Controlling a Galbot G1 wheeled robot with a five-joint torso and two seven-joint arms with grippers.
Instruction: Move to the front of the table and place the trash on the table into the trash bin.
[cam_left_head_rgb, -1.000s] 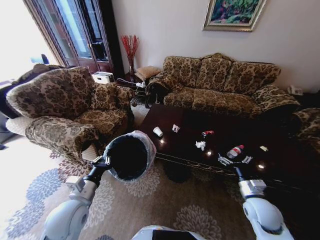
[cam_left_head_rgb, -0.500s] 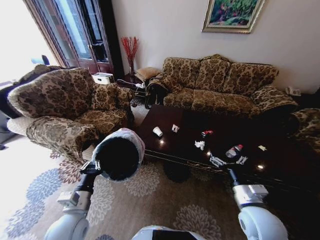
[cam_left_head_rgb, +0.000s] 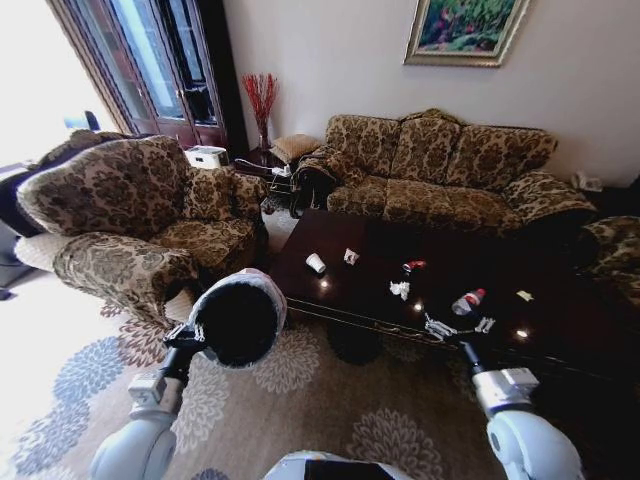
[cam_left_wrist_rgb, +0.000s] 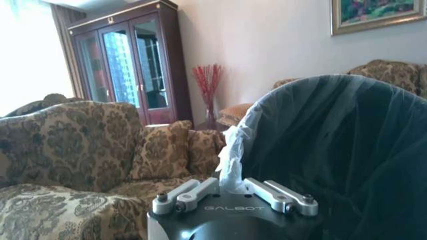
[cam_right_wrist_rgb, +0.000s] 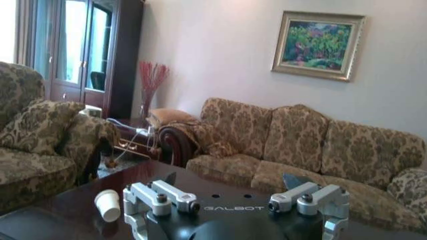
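The dark glossy table (cam_left_head_rgb: 340, 232) carries the trash: a white paper cup (cam_left_head_rgb: 316, 263) lying on its side, a small wrapper (cam_left_head_rgb: 351, 256), a red can (cam_left_head_rgb: 413, 266), a paper wad (cam_left_head_rgb: 400, 290), a clear bottle (cam_left_head_rgb: 468, 301) with a red cap, and a tiny wrapper (cam_left_head_rgb: 525, 296). My left gripper (cam_left_head_rgb: 190, 335) is shut on the rim of the bag-lined trash bin (cam_left_head_rgb: 238, 318), held above the carpet off the table's near left corner. In the left wrist view, the left gripper (cam_left_wrist_rgb: 233, 192) pinches the bag at the trash bin (cam_left_wrist_rgb: 347, 150). My right gripper (cam_left_head_rgb: 440, 328) hovers open over the table's near edge, close to the bottle. In the right wrist view, the right gripper (cam_right_wrist_rgb: 232, 186) is open, with the paper cup (cam_right_wrist_rgb: 107, 204) on the table (cam_right_wrist_rgb: 67, 207).
A patterned armchair (cam_left_head_rgb: 130, 225) stands left of the table and a long sofa (cam_left_head_rgb: 450, 165) behind it. A side table with a red-twig vase (cam_left_head_rgb: 261, 100) sits in the corner by a glass cabinet (cam_left_head_rgb: 150, 60). Flowered carpet (cam_left_head_rgb: 330, 420) lies in front of the table.
My left arm has carried the trash bin leftward, away from the table's edge. The right gripper has shifted slightly left along the near edge. The view has moved a little.
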